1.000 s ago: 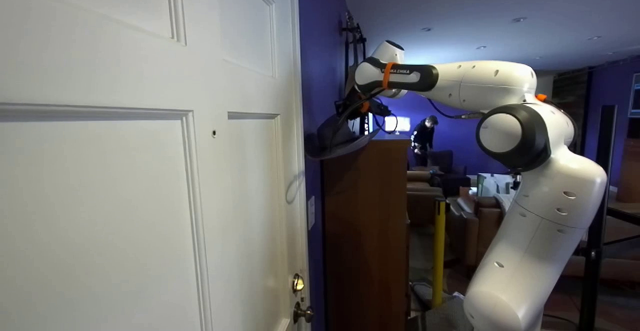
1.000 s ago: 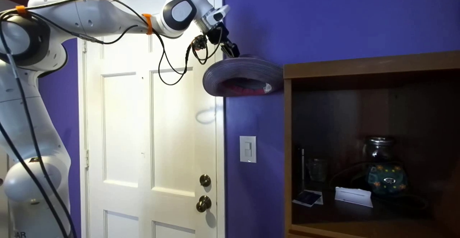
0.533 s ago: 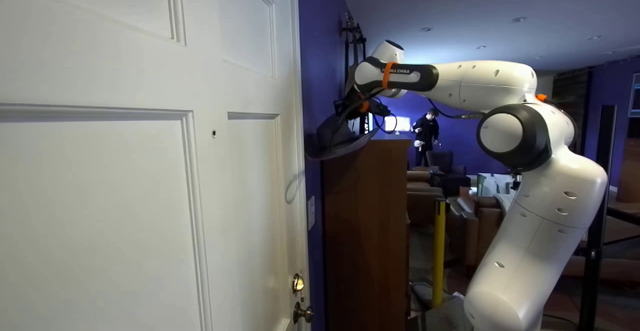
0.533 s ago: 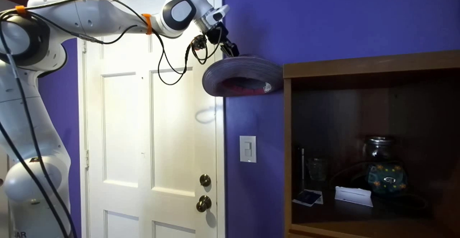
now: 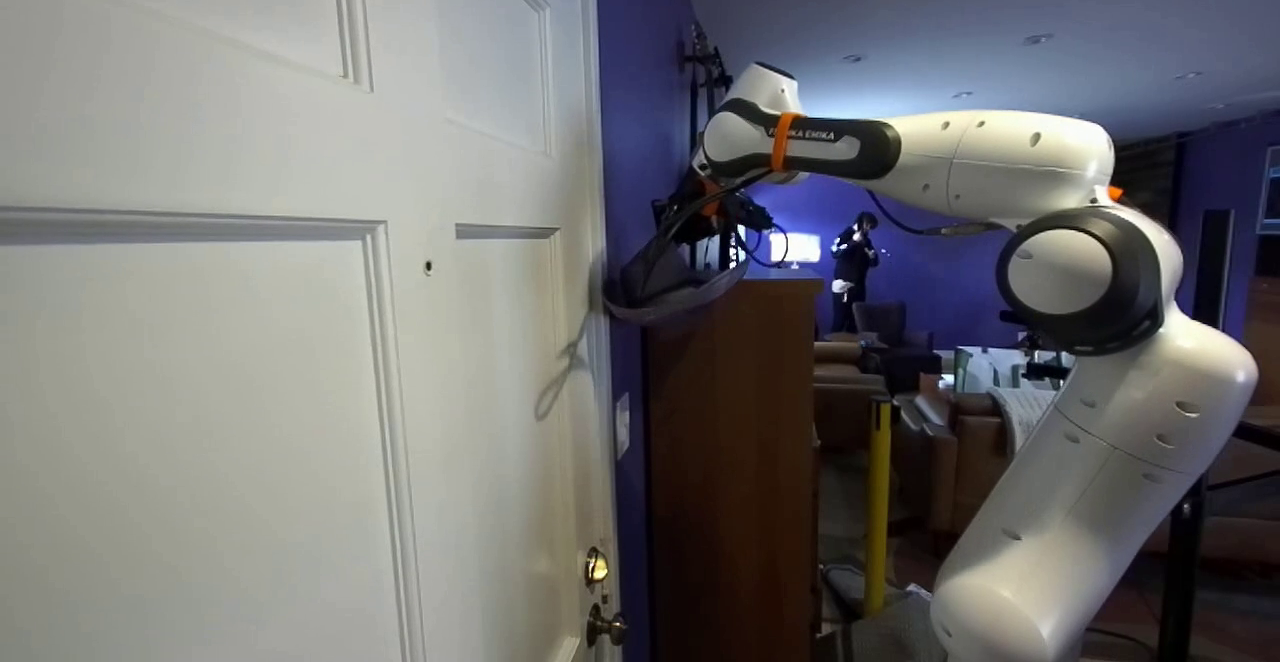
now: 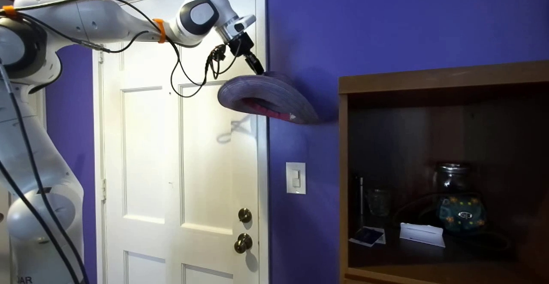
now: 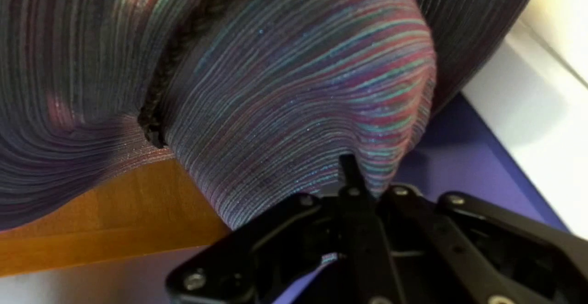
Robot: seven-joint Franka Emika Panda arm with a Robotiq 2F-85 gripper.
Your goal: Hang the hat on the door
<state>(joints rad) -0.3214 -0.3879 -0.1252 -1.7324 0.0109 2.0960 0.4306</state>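
Observation:
The hat [image 6: 274, 93] is dark grey-purple with a wide brim and a reddish inside. It hangs tilted in the air before the purple wall and the door's edge, its cabinet-side brim lower. In the wrist view its striped cloth [image 7: 285, 102] fills the upper part. My gripper [image 6: 258, 67] is shut on the hat's crown from above; in the wrist view the gripper [image 7: 374, 180] pinches a fold of cloth, which partly hides the fingertips. The white panelled door [image 6: 206, 155] is behind and beside the hat; it also shows in an exterior view [image 5: 490, 342].
A brass knob [image 6: 243, 243] and lock [image 6: 244, 215] sit low on the door. A light switch [image 6: 296, 178] is on the wall below the hat. The brown cabinet [image 6: 342, 168] stands beside it, holding a jar [image 6: 453, 176] and a small bag [image 6: 462, 213]. A person [image 5: 853, 262] stands far back.
In the last half second my gripper has carried the hat away from the cabinet toward the door and slightly down. The hat has tilted more. Before that the arm was still. The person moved.

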